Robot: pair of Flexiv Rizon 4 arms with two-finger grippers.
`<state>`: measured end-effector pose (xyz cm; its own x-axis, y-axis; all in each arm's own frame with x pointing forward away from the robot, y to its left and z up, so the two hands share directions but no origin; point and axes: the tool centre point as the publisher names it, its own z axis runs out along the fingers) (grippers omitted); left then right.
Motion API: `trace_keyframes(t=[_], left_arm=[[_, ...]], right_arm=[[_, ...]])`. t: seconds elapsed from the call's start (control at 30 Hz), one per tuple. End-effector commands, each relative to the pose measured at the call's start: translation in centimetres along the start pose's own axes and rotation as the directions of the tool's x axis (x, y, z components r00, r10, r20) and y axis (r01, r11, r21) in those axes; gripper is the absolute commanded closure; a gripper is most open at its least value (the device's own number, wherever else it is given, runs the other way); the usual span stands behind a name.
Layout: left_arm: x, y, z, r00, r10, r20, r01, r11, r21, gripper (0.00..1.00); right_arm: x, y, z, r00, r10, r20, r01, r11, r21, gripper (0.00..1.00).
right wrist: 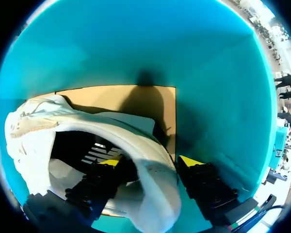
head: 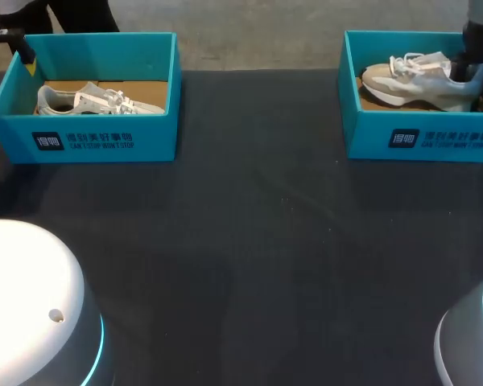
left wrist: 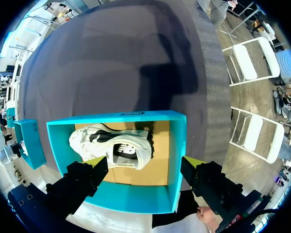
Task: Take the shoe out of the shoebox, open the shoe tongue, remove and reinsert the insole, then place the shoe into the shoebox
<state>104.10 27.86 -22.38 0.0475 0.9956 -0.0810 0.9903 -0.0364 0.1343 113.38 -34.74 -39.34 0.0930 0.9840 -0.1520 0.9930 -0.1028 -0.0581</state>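
A dark grey cloth-covered table (head: 249, 241) carries two teal cardboard shoeboxes, both open-topped and set at its far edge. The left shoebox (head: 84, 141) stands far left and the right shoebox (head: 423, 141) far right, well apart.

A white and grey mesh sneaker (head: 97, 100) lies on its side in the left box. A beige and white laced sneaker (head: 410, 80) sits upright on its sole in the right box, heel to the right.

The right gripper (right wrist: 150, 162) is down inside the right box. One finger is in the shoe's mouth and the other outside the heel, and they appear to pinch the heel collar. The left gripper (left wrist: 144, 162) hangs above the left box with its fingers spread wide, holding nothing.

The sneaker looks light, with a soft upper that would buckle under a squeeze. The stiffer, padded heel collar is probably the best hold, though the toe may droop when lifted.
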Motion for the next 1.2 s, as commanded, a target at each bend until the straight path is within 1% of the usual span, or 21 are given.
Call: trace_keyframes(t=[0.03,0.33,0.37,0.4,0.47,0.5,0.53,0.57,0.6,0.9,1.2], left_arm=[[0.0,-0.1,0.0,1.0,0.0,-0.002,0.0,1.0,-0.003,0.0],[0.0,-0.1,0.0,1.0,0.0,-0.002,0.0,1.0,-0.003,0.0],[0.0,-0.1,0.0,1.0,0.0,-0.002,0.0,1.0,-0.003,0.0],[0.0,-0.1,0.0,1.0,0.0,-0.002,0.0,1.0,-0.003,0.0],[0.0,-0.1,0.0,1.0,0.0,-0.002,0.0,1.0,-0.003,0.0],[0.0,-0.1,0.0,1.0,0.0,-0.002,0.0,1.0,-0.003,0.0],[0.0,-0.1,0.0,1.0,0.0,-0.002,0.0,1.0,-0.003,0.0],[0.0,-0.1,0.0,1.0,0.0,-0.002,0.0,1.0,-0.003,0.0],[0.0,-0.1,0.0,1.0,0.0,-0.002,0.0,1.0,-0.003,0.0],[0.0,-0.1,0.0,1.0,0.0,-0.002,0.0,1.0,-0.003,0.0],[0.0,-0.1,0.0,1.0,0.0,-0.002,0.0,1.0,-0.003,0.0]], right_arm=[[0.1,0.7,0.8,1.0,-0.001,-0.004,0.001,0.999,0.035,0.53],[0.5,0.5,0.8,1.0,-0.005,-0.012,0.005,0.999,0.035,0.5],[0.5,0.5,0.8,1.0,-0.005,-0.012,0.005,0.999,0.035,0.51],[0.6,0.4,0.9,1.0,-0.004,-0.012,0.005,0.999,0.036,0.54],[0.6,0.3,0.9,1.0,-0.002,-0.012,0.003,0.999,0.036,0.58],[0.6,0.3,0.9,1.0,-0.001,-0.011,0.001,0.999,0.035,0.67],[0.7,0.2,0.9,1.0,0.001,-0.011,0.0,0.999,0.034,0.83],[0.7,0.1,0.8,1.0,0.004,-0.009,-0.004,1.0,0.03,0.96],[0.8,0.0,0.8,1.0,0.006,-0.006,-0.006,1.0,0.027,1.0],[1.0,-0.5,0.3,1.0,0.017,0.019,-0.017,1.0,0.003,1.0],[0.8,-1.1,-1.3,0.999,0.026,0.027,-0.026,0.999,-0.02,1.0]])
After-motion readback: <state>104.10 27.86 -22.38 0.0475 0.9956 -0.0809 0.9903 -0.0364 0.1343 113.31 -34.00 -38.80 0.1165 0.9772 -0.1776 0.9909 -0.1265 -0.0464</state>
